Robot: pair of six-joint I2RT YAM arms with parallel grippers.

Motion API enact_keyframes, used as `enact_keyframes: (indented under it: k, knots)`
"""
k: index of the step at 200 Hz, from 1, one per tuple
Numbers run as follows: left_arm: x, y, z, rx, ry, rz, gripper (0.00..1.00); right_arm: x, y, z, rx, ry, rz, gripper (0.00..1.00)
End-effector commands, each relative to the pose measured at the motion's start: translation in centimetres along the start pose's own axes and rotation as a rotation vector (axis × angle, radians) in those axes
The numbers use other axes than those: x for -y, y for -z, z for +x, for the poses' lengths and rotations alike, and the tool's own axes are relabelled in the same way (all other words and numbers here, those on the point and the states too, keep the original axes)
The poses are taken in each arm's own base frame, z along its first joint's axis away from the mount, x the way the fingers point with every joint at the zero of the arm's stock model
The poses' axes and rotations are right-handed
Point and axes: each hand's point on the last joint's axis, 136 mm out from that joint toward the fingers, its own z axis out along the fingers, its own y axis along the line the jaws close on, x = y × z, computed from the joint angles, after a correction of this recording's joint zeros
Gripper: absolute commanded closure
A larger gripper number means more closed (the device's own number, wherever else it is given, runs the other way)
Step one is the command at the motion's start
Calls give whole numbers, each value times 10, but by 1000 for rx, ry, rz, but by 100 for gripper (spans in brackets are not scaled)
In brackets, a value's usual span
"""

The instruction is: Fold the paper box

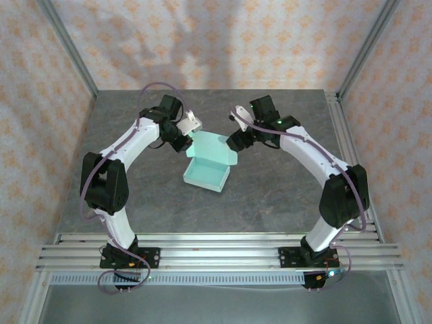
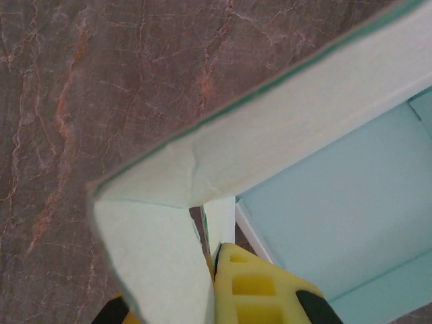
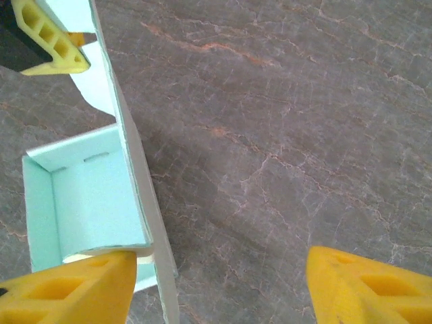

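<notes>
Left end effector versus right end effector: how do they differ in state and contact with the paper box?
The left end effector is shut, pinching a flap of the paper box; the right end effector is open, gripping nothing. The left end effector sits at the box's far left corner; the right end effector's fingers straddle an upright panel. Both have yellow fingers.

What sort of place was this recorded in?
Probably a lab robot cell: a grey stone-look tabletop, aluminium rails along its near edge carrying the left arm and right arm, and patterned panels walling it in.
</notes>
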Motion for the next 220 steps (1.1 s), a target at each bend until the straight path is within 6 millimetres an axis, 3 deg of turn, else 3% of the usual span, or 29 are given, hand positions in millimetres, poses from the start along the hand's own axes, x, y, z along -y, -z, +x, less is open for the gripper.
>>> enact_keyframes:
  k: [1,33,76,105,131,184,220]
  knots:
    - [15,5,4,-11,-43,38,98,6,4,-15,30,-19,41,31]
    - [16,4,5,-16,-44,41,98,12,27,-24,102,-27,103,29]
    - [17,4,6,-15,-48,46,98,5,40,-25,138,-22,103,26]
    - [18,4,5,-17,-48,50,98,4,33,-25,113,-35,104,25]
    - [19,6,4,-10,-49,53,98,-4,14,-23,64,-53,64,26]
    - [18,9,6,-8,-51,43,98,-11,-14,18,-78,-53,1,36]
    - [19,8,7,-12,-52,46,98,-16,-20,50,-162,-96,-58,58]
